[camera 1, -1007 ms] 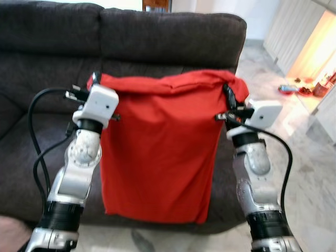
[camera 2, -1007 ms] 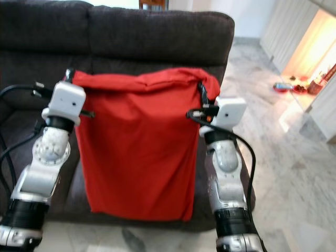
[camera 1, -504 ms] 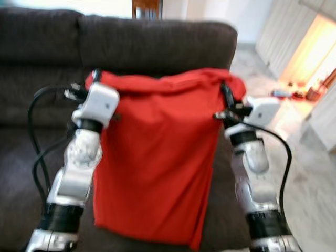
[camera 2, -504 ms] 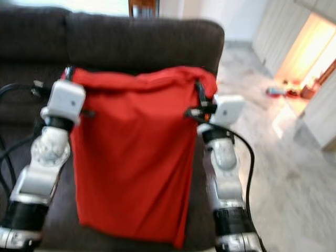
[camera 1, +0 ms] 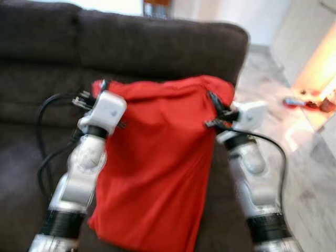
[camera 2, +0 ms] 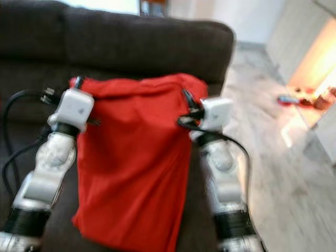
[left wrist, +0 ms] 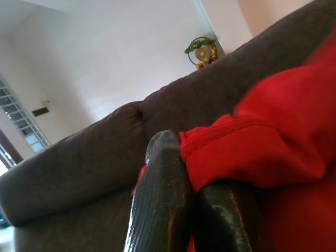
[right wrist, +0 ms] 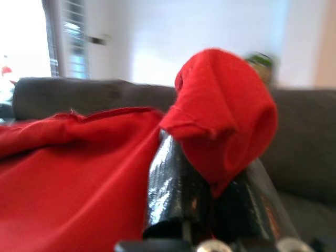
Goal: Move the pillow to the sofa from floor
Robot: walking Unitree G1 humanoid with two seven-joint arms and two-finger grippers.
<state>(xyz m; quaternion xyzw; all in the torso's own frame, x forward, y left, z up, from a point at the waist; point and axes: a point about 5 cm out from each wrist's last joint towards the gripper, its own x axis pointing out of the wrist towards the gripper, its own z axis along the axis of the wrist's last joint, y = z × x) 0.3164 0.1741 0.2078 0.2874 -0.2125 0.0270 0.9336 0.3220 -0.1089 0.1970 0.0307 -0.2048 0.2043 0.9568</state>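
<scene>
A red pillow (camera 1: 157, 163) hangs upright between my two arms, in front of the dark brown sofa (camera 1: 157, 42). My left gripper (camera 1: 100, 86) is shut on the pillow's upper left corner. In the left wrist view its black fingers (left wrist: 163, 199) pinch a fold of red cloth (left wrist: 252, 152). My right gripper (camera 1: 214, 102) is shut on the upper right corner. In the right wrist view its fingers (right wrist: 173, 194) clamp a bunched red corner (right wrist: 226, 115). The pillow's lower edge hangs over the sofa seat (camera 1: 21, 173).
The sofa's backrest (camera 2: 147, 42) rises behind the pillow. To the right lies a pale marble floor (camera 1: 315, 173) with small coloured items (camera 1: 299, 102) near a bright doorway. Black cables (camera 1: 44, 136) loop beside my left arm.
The camera has come closer to the sofa and the view is blurred. The pillow, held by both grippers, now hangs lower and tilted over the seat.
</scene>
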